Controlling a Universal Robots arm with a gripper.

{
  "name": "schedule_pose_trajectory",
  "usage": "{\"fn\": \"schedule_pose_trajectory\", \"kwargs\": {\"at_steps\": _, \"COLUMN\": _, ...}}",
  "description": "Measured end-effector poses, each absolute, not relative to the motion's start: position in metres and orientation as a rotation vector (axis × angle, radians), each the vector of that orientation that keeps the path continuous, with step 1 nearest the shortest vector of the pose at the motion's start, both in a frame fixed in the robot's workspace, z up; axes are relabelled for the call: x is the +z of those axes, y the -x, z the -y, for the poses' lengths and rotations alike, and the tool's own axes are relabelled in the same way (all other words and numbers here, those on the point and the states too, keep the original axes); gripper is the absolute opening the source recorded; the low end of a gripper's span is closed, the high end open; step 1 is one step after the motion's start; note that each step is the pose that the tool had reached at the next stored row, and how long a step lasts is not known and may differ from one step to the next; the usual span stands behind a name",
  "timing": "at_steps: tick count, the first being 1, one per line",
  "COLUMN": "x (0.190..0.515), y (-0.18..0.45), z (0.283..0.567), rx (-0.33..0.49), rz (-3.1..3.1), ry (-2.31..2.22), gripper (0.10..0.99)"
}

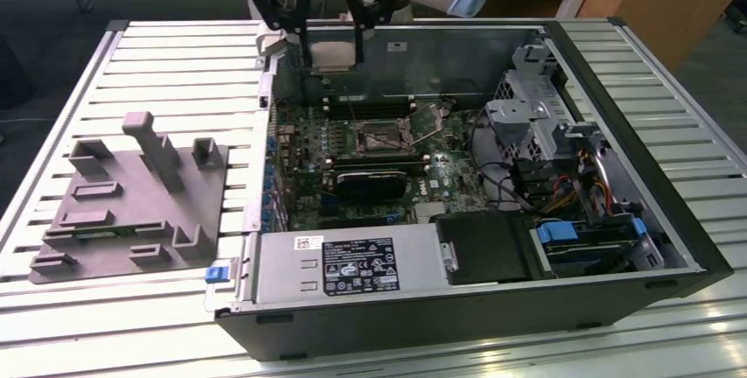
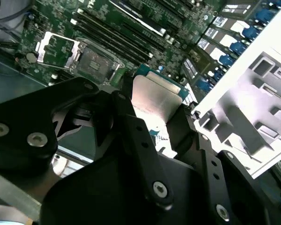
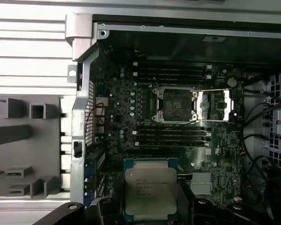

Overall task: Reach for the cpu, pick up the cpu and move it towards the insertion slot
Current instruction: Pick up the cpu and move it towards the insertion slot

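Clamped on the cpu (image 3: 150, 193) by two opposite edges, hand (image 1: 331, 45) hanging high over the open computer case (image 1: 653, 185), above its far wall in the exterior view. Carried flat, metal lid up, seemingly level, well apart from the insertion slot (image 3: 174, 105) on the green motherboard (image 3: 225, 140). Light, stiff, fragile underneath; best pinched at the rim only. Grey tray (image 1: 129, 199) left on the table (image 1: 175, 72).

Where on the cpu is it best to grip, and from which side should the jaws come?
Grip the cpu by two opposite thin edges, coming from above its flat metal top. The gripper holds it that way now, jaws shut on its sides, above the open computer case.
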State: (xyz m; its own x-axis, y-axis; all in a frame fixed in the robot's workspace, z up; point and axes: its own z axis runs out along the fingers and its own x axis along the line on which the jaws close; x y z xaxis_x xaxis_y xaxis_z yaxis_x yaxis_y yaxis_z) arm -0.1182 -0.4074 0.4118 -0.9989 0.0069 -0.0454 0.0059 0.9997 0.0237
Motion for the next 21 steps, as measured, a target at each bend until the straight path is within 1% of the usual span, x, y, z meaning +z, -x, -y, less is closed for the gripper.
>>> {"fn": "schedule_pose_trajectory", "kwargs": {"at_steps": 12, "x": 0.401, "y": 0.092, "z": 0.4, "rx": 0.037, "rz": -3.1, "ry": -0.01, "gripper": 0.537}}
{"fn": "schedule_pose_trajectory", "kwargs": {"at_steps": 21, "x": 0.389, "y": 0.079, "z": 0.389, "rx": 0.037, "rz": -3.104, "ry": -0.01, "gripper": 0.537}}
